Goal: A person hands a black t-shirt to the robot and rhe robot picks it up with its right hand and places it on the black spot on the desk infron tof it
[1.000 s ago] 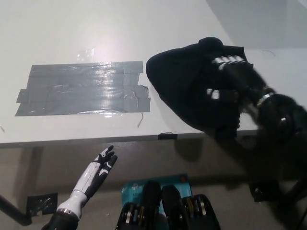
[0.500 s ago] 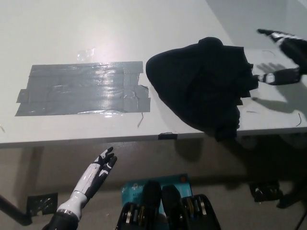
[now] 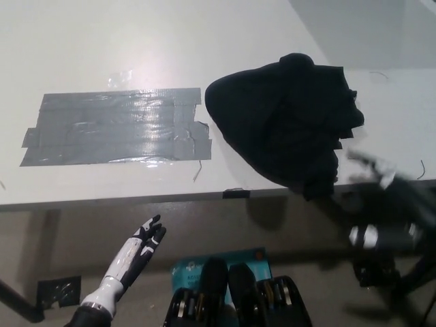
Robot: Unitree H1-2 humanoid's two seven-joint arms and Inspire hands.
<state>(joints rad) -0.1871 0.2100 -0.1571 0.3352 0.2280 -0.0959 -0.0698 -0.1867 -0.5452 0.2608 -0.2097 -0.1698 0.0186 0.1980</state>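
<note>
T-shirt [image 3: 286, 122], black, lies crumpled in a heap on the right part of the white desk [image 3: 136, 41]. Its lower edge reaches the desk's front edge and a bit hangs over it. No hand is touching it.

Just left of the heap is the taped patch [image 3: 116, 128], a grey-dark glossy rectangle of overlapping tape strips stuck flat on the desk. The shirt's left edge sits just beside the patch's right end, maybe barely touching the upper corner, not covering it. So the shirt is next to the spot, not on it.

Right hand [image 3: 381, 204], black, is at the lower right, below and right of the shirt, around the desk's front edge. It is heavily motion-blurred; light patches show on it, but fingers can't be made out, so whether it is spread or closed can't be told. It is apart from the shirt and carries nothing visible.

Left hand [image 3: 139, 246], white with dark fingers, rests low at lower left, below the desk edge, fingers apart and extended, holding nothing.

A teal object [image 3: 194, 267] shows partly on the floor below the desk.
</note>
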